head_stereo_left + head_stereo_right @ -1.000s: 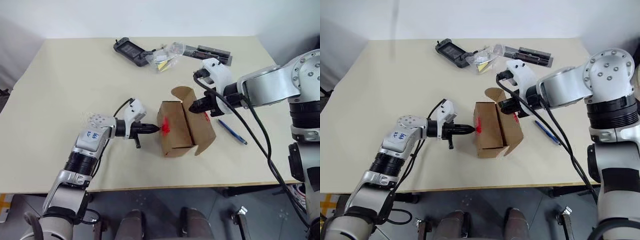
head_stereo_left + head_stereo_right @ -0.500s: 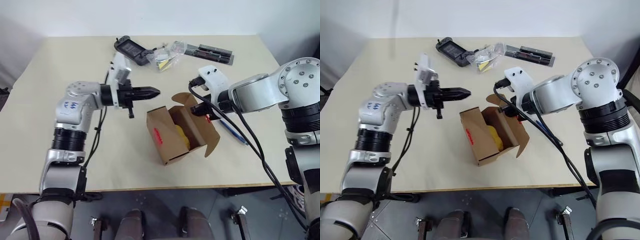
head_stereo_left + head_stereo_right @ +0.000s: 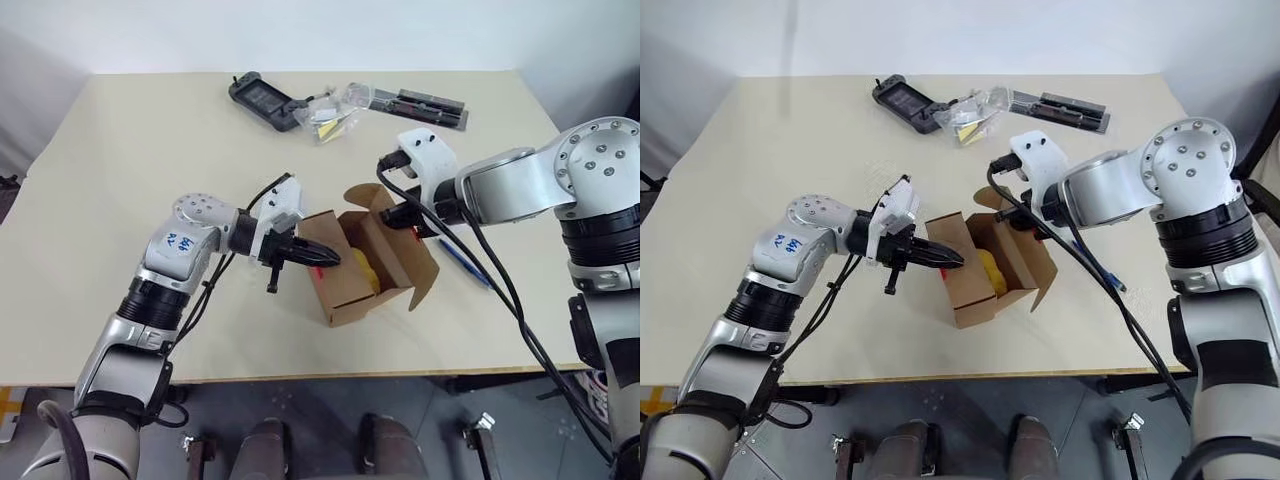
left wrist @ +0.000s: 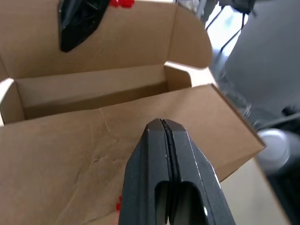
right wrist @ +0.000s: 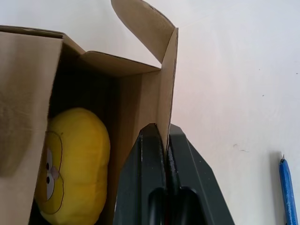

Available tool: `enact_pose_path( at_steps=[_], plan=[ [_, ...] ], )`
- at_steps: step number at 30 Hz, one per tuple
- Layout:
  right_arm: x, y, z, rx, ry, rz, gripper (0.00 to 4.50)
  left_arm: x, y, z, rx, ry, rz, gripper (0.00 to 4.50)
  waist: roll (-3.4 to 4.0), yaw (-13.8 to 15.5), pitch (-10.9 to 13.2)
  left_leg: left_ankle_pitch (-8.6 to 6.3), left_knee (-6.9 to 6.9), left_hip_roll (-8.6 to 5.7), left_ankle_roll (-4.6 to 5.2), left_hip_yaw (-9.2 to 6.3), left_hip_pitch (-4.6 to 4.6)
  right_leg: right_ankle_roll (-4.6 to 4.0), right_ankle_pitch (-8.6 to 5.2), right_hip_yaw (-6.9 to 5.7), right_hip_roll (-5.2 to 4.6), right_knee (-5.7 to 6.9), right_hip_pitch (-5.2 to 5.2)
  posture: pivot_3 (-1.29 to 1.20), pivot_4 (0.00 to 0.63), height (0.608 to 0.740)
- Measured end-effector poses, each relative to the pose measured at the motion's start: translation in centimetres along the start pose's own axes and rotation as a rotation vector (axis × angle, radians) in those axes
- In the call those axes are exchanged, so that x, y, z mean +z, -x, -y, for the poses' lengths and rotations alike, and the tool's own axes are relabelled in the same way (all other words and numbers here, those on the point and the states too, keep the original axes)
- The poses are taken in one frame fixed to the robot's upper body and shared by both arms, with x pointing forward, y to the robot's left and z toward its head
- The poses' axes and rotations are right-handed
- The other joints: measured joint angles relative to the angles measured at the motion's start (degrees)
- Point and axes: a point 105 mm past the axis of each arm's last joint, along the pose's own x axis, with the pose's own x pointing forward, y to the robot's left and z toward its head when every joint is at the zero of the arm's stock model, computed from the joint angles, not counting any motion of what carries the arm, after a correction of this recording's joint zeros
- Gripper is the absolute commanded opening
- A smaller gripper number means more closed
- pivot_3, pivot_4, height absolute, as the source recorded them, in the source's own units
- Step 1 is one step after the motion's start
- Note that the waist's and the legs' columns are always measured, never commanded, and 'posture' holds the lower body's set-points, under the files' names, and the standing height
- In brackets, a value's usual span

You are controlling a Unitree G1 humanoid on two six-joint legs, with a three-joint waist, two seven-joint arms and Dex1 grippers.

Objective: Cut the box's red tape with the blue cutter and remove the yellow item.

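Right wrist view: right gripper (image 5: 166,133) clamped on open box (image 5: 136,89) flap, yellow item (image 5: 75,164) inside; left gripper (image 3: 330,257) clenched, empty.

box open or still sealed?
Open. The box has its lid flap folded back, pinched by the right hand, and the yellow toy sits exposed inside.

At the far edge of the beige desk (image 3: 120,180) we see a black handheld device (image 3: 262,101). Just beside it lies a clear plastic bag (image 3: 335,112) with yellowish bits, then a flat black tool strip (image 3: 428,107).
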Motion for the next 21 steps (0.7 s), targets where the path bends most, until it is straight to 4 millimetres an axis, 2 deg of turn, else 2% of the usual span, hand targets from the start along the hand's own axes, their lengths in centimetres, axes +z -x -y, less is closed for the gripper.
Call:
enact_pose_path(
  at_steps=[7, 14, 21],
  plan=[
    [0.0, 0.0, 0.0, -0.001, -0.001, 0.001, 0.02, -0.2, 0.2, -0.2, -0.033, -0.109, -0.077, 0.00, 0.01, -0.10, -0.01, 0.00, -0.01, 0.01, 0.00, 0.01, 0.10, 0.00, 0.00, 0.02, 0.00, 0.05, 0.05, 0.00, 0.150, 0.740],
    [0.0, 0.0, 0.3, -0.015, -0.009, 0.001, 0.02, -0.6, 1.6, -0.1, -0.022, -0.153, -0.133, 0.00, 0.02, -0.15, -0.01, 0.00, -0.01, 0.02, 0.00, 0.03, 0.16, -0.01, 0.00, 0.05, 0.00, 0.08, 0.08, 0.00, 0.150, 0.740],
    [-0.3, -0.3, 1.7, -0.054, -0.039, -0.023, 0.02, -1.4, 3.2, 0.8, 0.011, -0.133, -0.187, 0.00, 0.03, 0.02, -0.02, 0.00, 0.01, 0.02, 0.00, 0.05, 0.17, -0.01, 0.00, 0.08, 0.00, 0.08, 0.11, 0.00, 0.150, 0.740]
  ],
)
